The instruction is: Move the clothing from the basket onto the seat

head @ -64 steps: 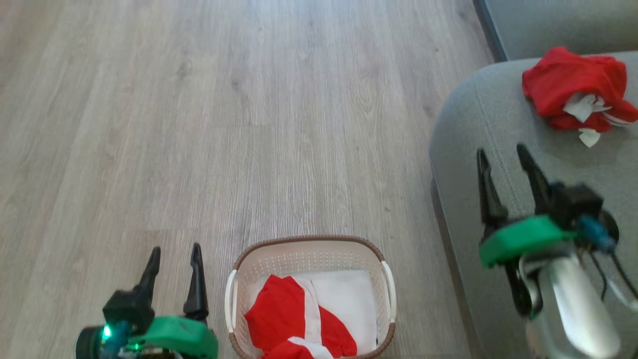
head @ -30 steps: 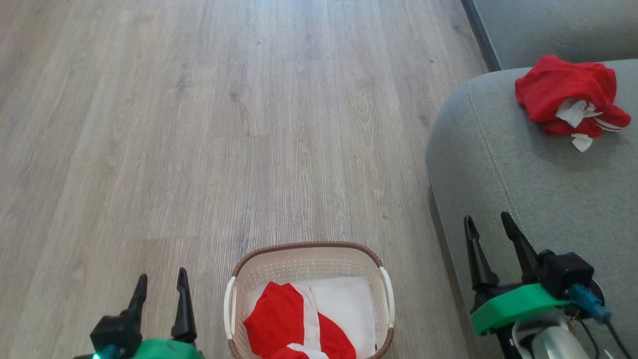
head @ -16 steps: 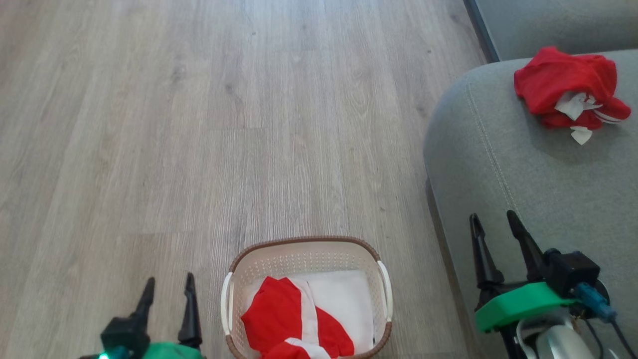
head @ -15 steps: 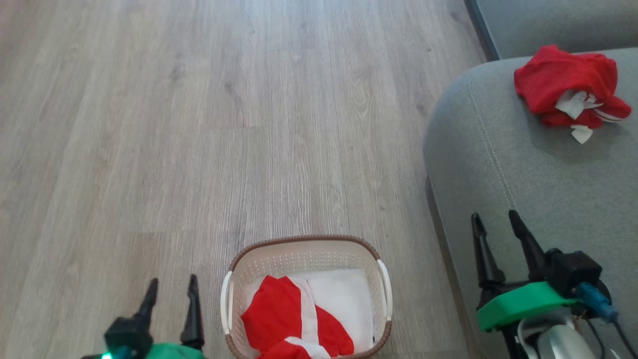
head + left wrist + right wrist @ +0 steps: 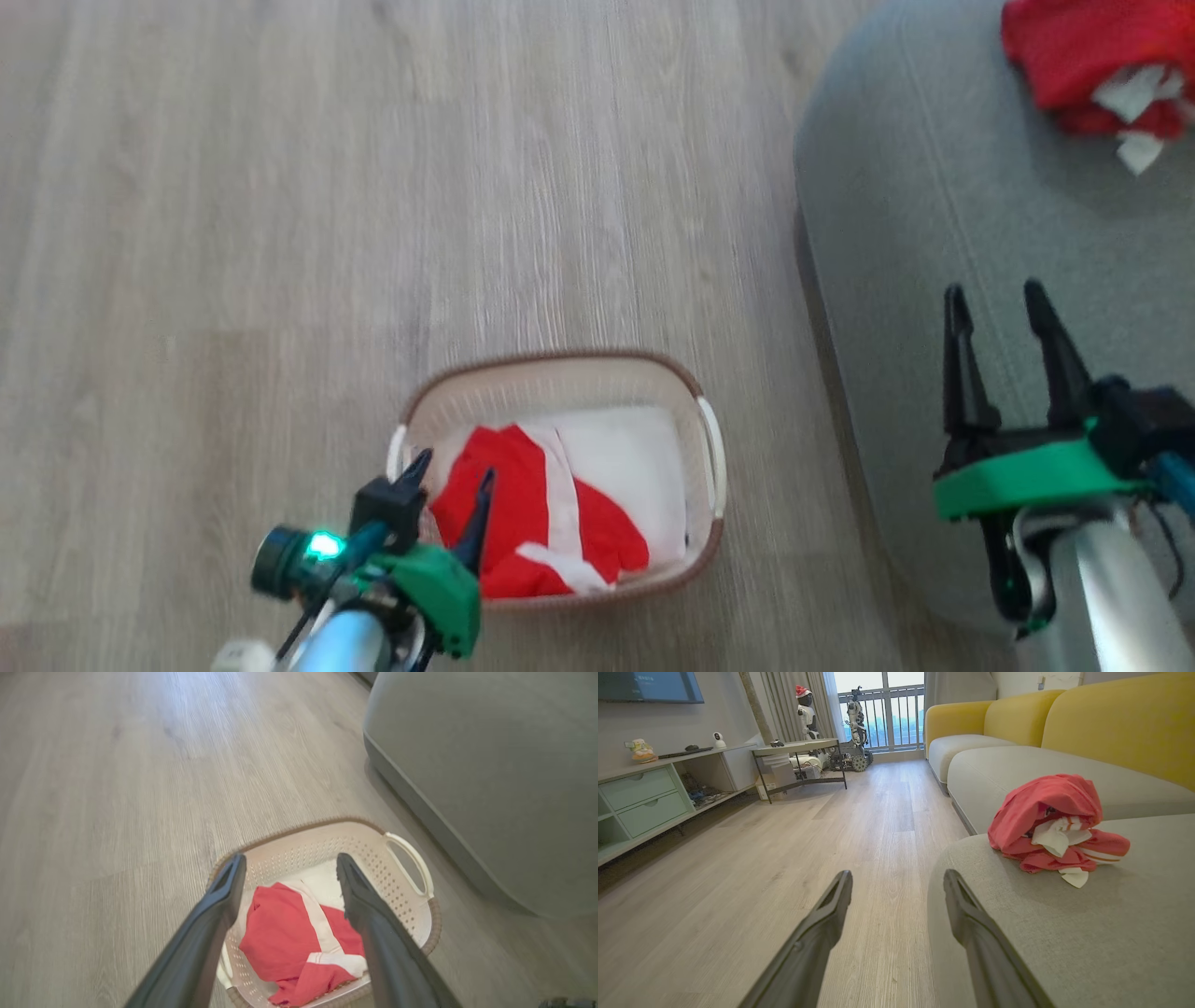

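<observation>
The cream basket (image 5: 560, 358) stands on the floor beside the grey-green seat (image 5: 934, 187). In it lies a red garment with white stripes (image 5: 518, 504). My left gripper (image 5: 453, 469) hangs open over the basket's left end, still well above that garment. The left wrist view has the left gripper (image 5: 289, 861) framing the garment (image 5: 285, 933) inside the basket (image 5: 387, 872), nothing between the fingers. A second crumpled red garment (image 5: 1074, 56) rests on the seat. My right gripper (image 5: 993, 294) is open and empty over the seat's front edge; the right gripper (image 5: 896, 877) points past the seat (image 5: 1064, 933) and garment (image 5: 1045, 816).
A flat white liner (image 5: 625, 457) covers the basket floor. Wood flooring (image 5: 280, 233) spreads left and ahead. Yellow sofa backs (image 5: 1111, 723), a TV console (image 5: 654, 793), a low table (image 5: 798, 751) and robot figures by the balcony window (image 5: 854, 714) stand farther off.
The head camera has tipped down, shifting the picture. My left gripper has swung right from beside the basket to over its left end, above the red garment. The right gripper stays open by the seat.
</observation>
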